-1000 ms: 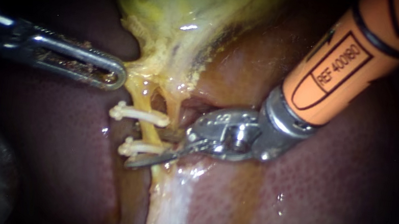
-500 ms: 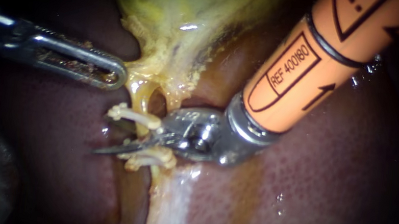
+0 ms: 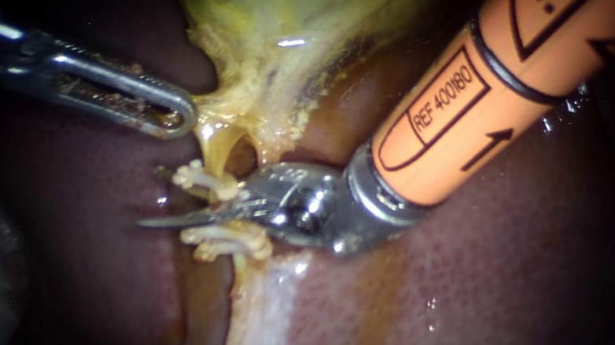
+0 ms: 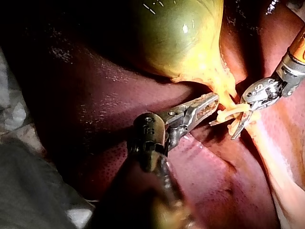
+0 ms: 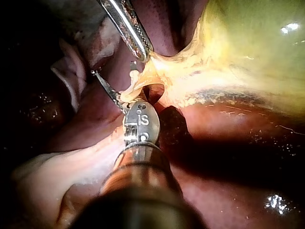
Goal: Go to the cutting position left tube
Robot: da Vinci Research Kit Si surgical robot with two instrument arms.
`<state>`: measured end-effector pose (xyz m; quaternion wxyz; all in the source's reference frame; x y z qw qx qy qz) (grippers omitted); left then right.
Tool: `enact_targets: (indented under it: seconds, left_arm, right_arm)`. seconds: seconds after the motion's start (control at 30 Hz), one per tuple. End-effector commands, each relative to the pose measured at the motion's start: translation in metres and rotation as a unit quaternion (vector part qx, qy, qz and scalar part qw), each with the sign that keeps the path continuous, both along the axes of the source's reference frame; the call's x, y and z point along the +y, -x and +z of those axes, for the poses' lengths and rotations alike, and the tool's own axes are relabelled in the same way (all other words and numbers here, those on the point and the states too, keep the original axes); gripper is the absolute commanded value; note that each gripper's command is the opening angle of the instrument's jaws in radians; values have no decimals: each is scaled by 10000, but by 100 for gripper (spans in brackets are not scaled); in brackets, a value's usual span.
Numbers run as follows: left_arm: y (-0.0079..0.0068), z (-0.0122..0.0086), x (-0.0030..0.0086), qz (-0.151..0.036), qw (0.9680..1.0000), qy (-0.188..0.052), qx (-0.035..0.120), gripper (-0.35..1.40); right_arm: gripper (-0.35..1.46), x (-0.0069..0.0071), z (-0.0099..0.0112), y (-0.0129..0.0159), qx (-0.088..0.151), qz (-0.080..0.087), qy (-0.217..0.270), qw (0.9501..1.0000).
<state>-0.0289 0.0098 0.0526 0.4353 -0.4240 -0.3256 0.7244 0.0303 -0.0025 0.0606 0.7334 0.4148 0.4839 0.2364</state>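
The yellow left tube (image 3: 217, 146) runs down from the gallbladder (image 3: 287, 27) and carries three white clips, an upper clip (image 3: 203, 180) and two lower clips (image 3: 227, 240). My right instrument (image 3: 154, 196), on an orange shaft, reaches across the tube between the clips. Its thin blades are open: one blade tip shows past the tube and the other sits by the upper clip. In the left wrist view the right instrument (image 4: 224, 129) straddles the clipped stretch. My left instrument (image 3: 177, 112) is shut on the gallbladder's yellow lower edge and holds it taut.
Dark red liver (image 3: 505, 301) surrounds the site on both sides. A pale band of tissue (image 3: 264, 317) continues below the lower clips. A second strand (image 3: 266, 155) lies just right of the tube, behind the right instrument's head.
My right instrument has moved left: its blades, at first across the tube near the lower clips, now cross the tube between the clips. The left instrument has stayed put.
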Motion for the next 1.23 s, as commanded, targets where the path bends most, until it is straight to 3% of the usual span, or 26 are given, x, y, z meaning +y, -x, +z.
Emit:
enact_targets:
  seconds: [0.03, 0.27, 0.5, 1.23]
  left_arm:
    - [0, 0, 0, -4, 10000, 4, 0, -35]
    - [0, 1, -1, -4, 10000, 6, 1, -35]
    - [-1, 1, -1, -2, 10000, 6, 0, -35]
    - [-2, 1, 0, 1, 10000, 5, -2, -35]
  right_arm:
    - [143, -1, -2, 0, 38, -24, -16, 10000]
    - [143, -12, -23, -4, 348, -124, -220, 9991]
    - [142, -6, -47, -6, 620, -91, -421, 9971]
    - [142, -1, -53, -5, 641, -80, -479, 9968]
